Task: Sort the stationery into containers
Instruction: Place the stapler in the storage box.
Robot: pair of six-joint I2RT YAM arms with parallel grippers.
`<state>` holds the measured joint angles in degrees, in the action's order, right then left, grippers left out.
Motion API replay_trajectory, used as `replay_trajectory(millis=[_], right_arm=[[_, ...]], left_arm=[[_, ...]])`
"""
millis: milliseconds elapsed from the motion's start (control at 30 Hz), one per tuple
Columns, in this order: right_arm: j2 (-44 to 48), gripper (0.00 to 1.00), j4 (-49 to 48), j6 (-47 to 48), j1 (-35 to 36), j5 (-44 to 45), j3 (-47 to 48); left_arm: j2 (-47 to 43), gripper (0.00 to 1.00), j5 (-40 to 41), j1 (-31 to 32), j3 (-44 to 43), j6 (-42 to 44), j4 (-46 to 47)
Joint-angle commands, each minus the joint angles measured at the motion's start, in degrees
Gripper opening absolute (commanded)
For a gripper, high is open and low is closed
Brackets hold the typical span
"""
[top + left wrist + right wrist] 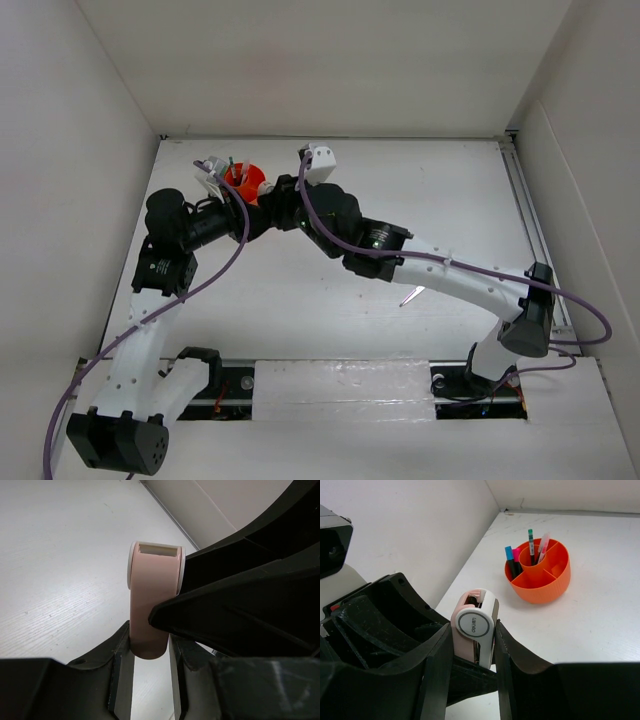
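A small pink and white stationery piece marked "nusign" (472,622) is held in the air between both grippers. My right gripper (472,635) is shut on its sides. My left gripper (150,642) grips its pink lower end (150,590), with a right finger crossing in front. In the top view the grippers meet (268,200) just in front of the orange organiser (245,182). The organiser (540,580) holds blue-capped (508,555) and pink-capped (516,556) highlighters in an outer compartment and pens (531,542) in its centre well. A thin pink pen (411,296) lies on the table under the right arm.
The white side wall (420,530) stands close on the left of the organiser, and the back wall (330,60) is just behind it. A rail (530,220) runs along the table's right edge.
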<state>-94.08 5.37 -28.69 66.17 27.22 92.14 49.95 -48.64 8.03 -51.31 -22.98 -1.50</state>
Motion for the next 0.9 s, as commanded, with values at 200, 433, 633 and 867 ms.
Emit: replay_trajectory(millis=[200,433,633,867], right_arm=[[-3.7,0.53,7.5,-1.1,3.9,-17.9,-2.1],[-3.2,0.59,6.9,-1.1,3.9,-17.9,-2.1],[-3.2,0.62,8.1,-1.1,3.9,-16.9,-1.5],[-3.2,0.71,8.1,-1.7,3.3,-15.8,-1.5]], left_arm=[[-1.6,0.0,-5.5,1.5,-2.6,-0.7,18.1],[-1.6,0.0,-5.5,1.5,-2.6,-0.7,17.6],[-1.6,0.0,-5.5,1.5,-2.6,-0.2,17.6],[-1.6,0.0,-4.4,1.5,-2.6,0.3,16.5]])
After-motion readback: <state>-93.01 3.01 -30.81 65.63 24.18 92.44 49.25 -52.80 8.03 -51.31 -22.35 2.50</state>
